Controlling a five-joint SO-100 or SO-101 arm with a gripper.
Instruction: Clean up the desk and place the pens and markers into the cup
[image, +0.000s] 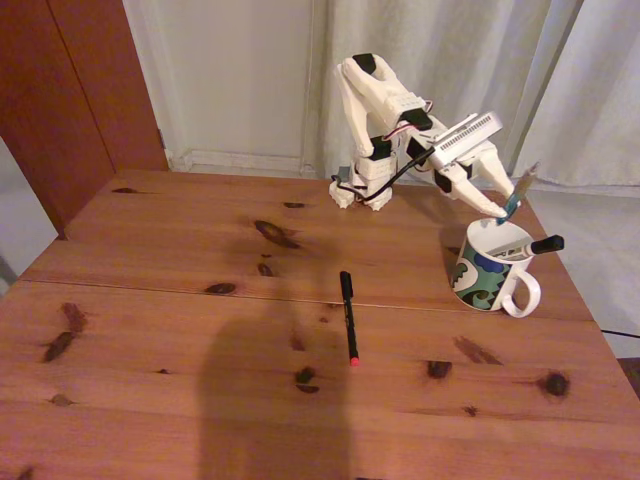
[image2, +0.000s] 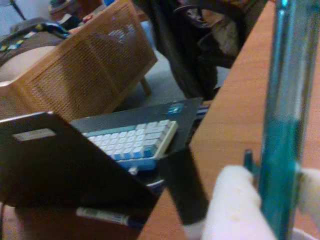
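Over the cup (image: 478, 278) at the back right of the desk (image: 200, 330), my gripper (image: 506, 207) is shut on the teal-green pen (image: 518, 192). The pen stands nearly upright, its lower end at the cup's rim. A white marker leans in the cup with its black cap (image: 546, 243) sticking out to the right. The thin black pen with a red tip (image: 348, 315) lies alone mid-desk. In the wrist view the teal pen (image2: 282, 125) is clamped between my white fingers (image2: 232, 205), and the marker's black cap (image2: 187, 192) shows just left of them.
The arm's base (image: 362, 185) stands at the desk's back edge, in front of white curtains. Beyond the desk's edge (image2: 235, 110) the wrist view shows a keyboard (image2: 137, 142), a dark flat case and wicker furniture (image2: 85, 65) higher up.
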